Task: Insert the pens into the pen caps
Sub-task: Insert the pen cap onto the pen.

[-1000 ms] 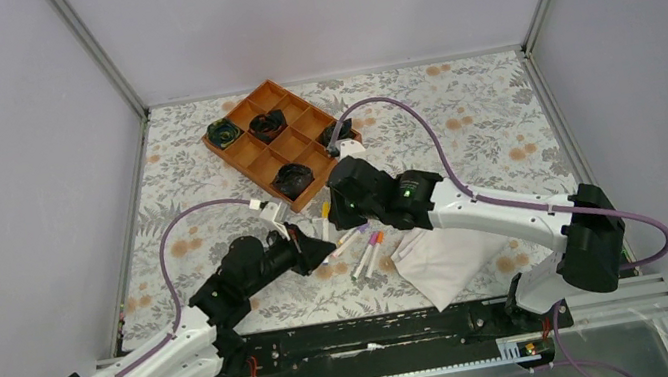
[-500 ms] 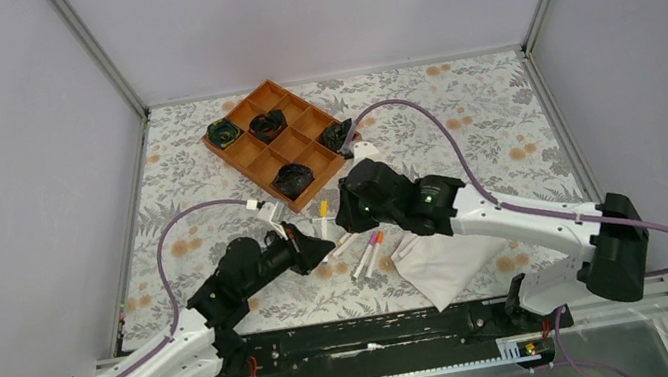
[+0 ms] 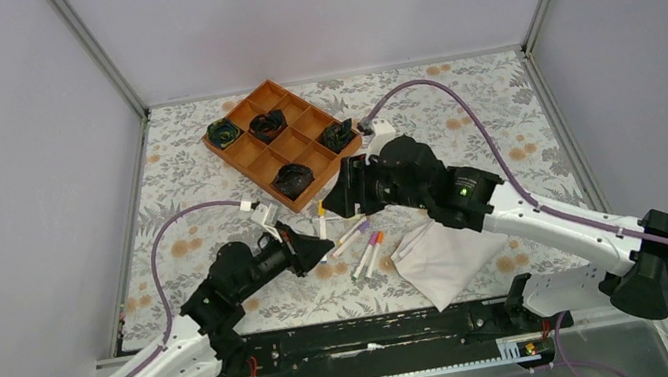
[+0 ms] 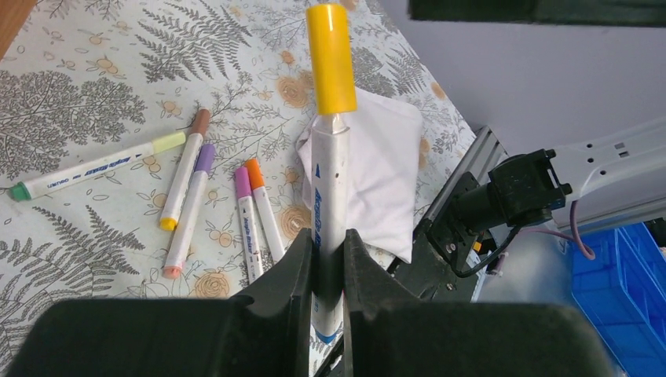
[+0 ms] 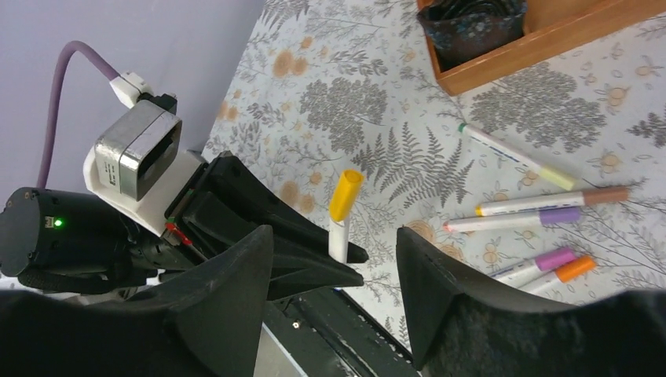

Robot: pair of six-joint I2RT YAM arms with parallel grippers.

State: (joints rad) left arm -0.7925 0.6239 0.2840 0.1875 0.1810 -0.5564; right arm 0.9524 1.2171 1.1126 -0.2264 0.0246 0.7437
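Pinching a white-barrelled pen (image 4: 328, 196) low on its barrel, the left gripper (image 4: 330, 255) has both black fingers pressed against its sides. The pen stands up out of the jaws, and a yellow cap (image 4: 331, 59) sits on its upper end.

The right gripper (image 5: 331, 236) is spread wide and holds nothing. In its wrist view the capped pen appears in the gap between the two fingers, and neither finger touches it (it looks farther off than the fingers, though whether it is level with them I cannot tell). From above, the right gripper hangs just beside the yellow cap, on the right of it.

Five loose pens (image 4: 188, 208) lie flat on the flowered table (image 3: 502, 121) near the held one, all with white barrels. One has a green tip and a pale yellow end. Two lie side by side, one with a brown end and one with a purple end. A second pair lies close together, one with a purple-pink end and one with an orange end.

A folded white cloth (image 4: 385, 173) lies just beyond that last pair, toward the right arm's side of the table.

Farther back stands a wooden tray (image 3: 255, 148) divided into square compartments. Four of them hold dark bundles (image 3: 293, 180).
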